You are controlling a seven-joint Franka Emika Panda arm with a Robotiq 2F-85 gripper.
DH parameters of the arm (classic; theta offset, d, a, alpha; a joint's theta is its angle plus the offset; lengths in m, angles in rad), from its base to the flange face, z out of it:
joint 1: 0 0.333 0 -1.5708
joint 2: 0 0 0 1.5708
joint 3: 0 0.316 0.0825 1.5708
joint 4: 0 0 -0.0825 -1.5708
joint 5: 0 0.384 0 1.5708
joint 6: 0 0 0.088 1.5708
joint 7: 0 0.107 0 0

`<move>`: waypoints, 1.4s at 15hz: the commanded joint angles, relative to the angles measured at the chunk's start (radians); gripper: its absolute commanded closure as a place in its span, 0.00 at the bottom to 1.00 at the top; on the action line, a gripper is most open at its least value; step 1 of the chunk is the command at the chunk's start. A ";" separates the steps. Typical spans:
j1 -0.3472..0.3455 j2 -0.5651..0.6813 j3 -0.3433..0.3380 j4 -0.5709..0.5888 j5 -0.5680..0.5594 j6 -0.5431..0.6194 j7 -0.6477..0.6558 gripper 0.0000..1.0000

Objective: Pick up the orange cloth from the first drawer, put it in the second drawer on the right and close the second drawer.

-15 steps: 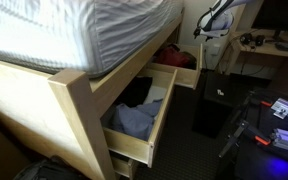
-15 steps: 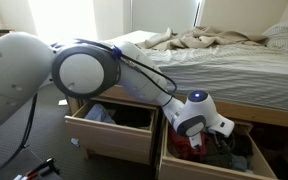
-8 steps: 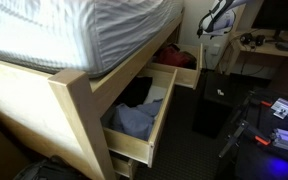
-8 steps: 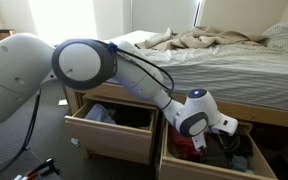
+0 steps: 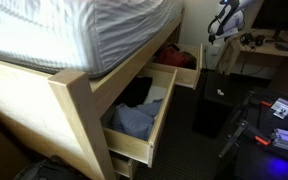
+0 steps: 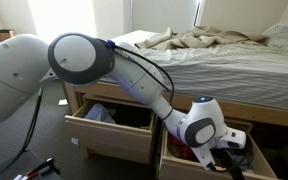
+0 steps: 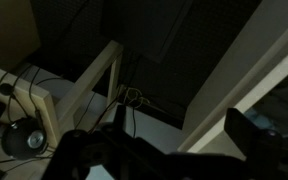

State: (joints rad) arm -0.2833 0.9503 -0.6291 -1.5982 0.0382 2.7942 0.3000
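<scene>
Indoors, a wooden bed (image 6: 214,60) has two drawers pulled open beneath it. In an exterior view, the left drawer (image 6: 109,140) sits at lower centre and holds blue clothes (image 6: 99,113). The right drawer (image 6: 167,155), at lower right, holds the orange cloth (image 6: 187,148), bunched beside dark clothes. The robot arm (image 6: 84,60) sweeps from upper left down to the claw (image 6: 227,160), which hangs in front of the right drawer. In the dim wrist view, its fingers (image 7: 84,150) stand wide apart along the bottom edge, gripping nothing.
</scene>
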 commanded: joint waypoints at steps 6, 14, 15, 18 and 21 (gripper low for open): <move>-0.018 0.001 0.071 -0.039 -0.054 -0.037 -0.061 0.00; -0.070 0.185 0.117 0.092 -0.042 -0.277 0.047 0.00; -0.040 0.126 0.092 0.028 -0.076 -0.257 0.027 0.00; -0.093 0.166 0.141 0.058 -0.039 -0.221 0.024 0.00; -0.166 0.119 0.264 0.033 0.040 -0.124 -0.067 0.00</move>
State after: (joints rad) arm -0.3734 1.1242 -0.4729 -1.5353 0.0315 2.5981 0.3204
